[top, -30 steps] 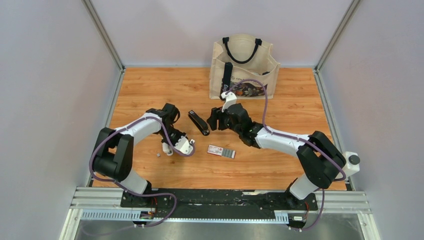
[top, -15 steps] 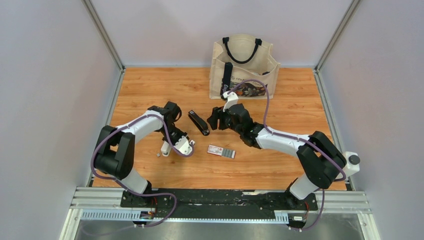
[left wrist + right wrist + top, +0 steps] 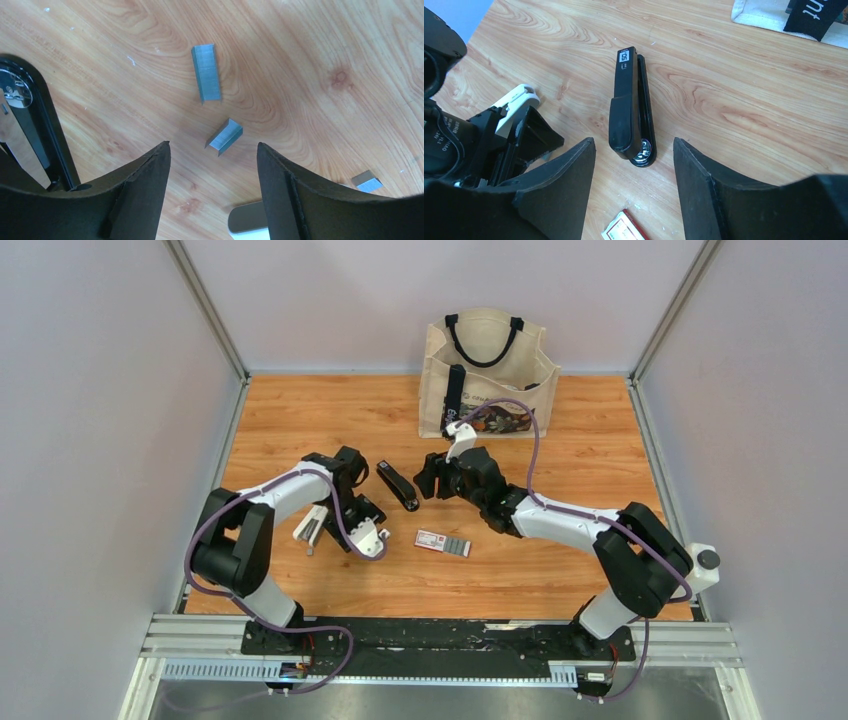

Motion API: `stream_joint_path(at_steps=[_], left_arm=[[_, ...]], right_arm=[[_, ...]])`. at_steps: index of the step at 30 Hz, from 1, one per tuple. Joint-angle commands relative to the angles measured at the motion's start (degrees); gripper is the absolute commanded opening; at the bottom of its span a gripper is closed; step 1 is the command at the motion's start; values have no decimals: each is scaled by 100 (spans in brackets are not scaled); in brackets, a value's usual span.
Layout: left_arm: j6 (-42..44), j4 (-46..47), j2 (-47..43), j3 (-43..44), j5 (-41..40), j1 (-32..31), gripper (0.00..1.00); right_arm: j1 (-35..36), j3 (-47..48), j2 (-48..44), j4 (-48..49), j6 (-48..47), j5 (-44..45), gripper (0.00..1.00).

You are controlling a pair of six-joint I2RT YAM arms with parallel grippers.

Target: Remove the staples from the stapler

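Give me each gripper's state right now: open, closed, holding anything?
Left gripper: open, holding nothing, loose staples below it.
Right gripper: open, holding nothing, black stapler lying ahead of it.

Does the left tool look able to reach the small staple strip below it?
Likely yes: the left tool is open and the staple strip lies uncovered on the table between its fingers.

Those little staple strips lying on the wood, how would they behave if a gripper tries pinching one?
The staple strips look thin and low, so they would probably skid on the smooth table rather than roll. They lie in separate short pieces, so squeezing may well snap them further.
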Motion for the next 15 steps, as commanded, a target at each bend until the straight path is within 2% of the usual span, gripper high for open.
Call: stream_joint_path(at_steps=[1,5,15], left_arm=[[407,-84,76,83,28,-118,70],[469,30,137,22,-121,-180,63],[338,285,199,-22,-210,-215,54]], right_arm=[[-63,-63,-123,305,118,16,61],[-81,-80,-131,305,136,-2,60],[-99,-107,-132,349,162,-37,58]])
